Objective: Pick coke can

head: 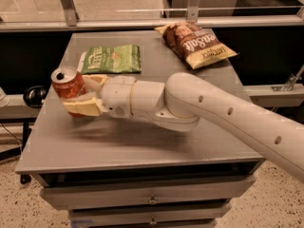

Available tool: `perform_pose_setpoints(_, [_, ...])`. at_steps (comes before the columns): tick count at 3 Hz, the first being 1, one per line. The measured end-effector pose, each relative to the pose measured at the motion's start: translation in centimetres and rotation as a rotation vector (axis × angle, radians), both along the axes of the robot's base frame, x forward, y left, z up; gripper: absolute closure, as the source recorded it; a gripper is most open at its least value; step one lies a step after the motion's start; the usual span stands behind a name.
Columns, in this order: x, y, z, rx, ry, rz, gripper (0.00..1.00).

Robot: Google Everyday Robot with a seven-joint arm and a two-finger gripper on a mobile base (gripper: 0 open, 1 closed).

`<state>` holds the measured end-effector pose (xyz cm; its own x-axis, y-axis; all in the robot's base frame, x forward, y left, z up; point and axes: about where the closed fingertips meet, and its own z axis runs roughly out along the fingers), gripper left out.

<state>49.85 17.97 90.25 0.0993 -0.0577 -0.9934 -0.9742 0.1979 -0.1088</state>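
The coke can (68,83), red with a silver top and an open mouth hole, is near the left edge of the grey table (142,146). It tilts slightly. My gripper (80,94) comes in from the right and is shut on the can. One cream finger (84,108) is in front of the can and the other (96,80) is behind it. The can's bottom shows below the near finger. The white arm (213,113) stretches across the table from the lower right.
A flat green chip bag (111,59) lies behind the gripper. A brown chip bag (197,44) lies at the table's back right. A metal rail (152,23) runs behind the table. Drawers (152,201) are below the front edge.
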Motion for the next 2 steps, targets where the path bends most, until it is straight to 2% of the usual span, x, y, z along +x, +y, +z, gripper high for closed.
perform_pose_setpoints(1, [-0.51,-1.96,4.39,-0.027,-0.05,-0.044,1.0])
perform_pose_setpoints(2, [-0.95,-1.79,5.33,-0.037,-0.068,-0.045,1.0])
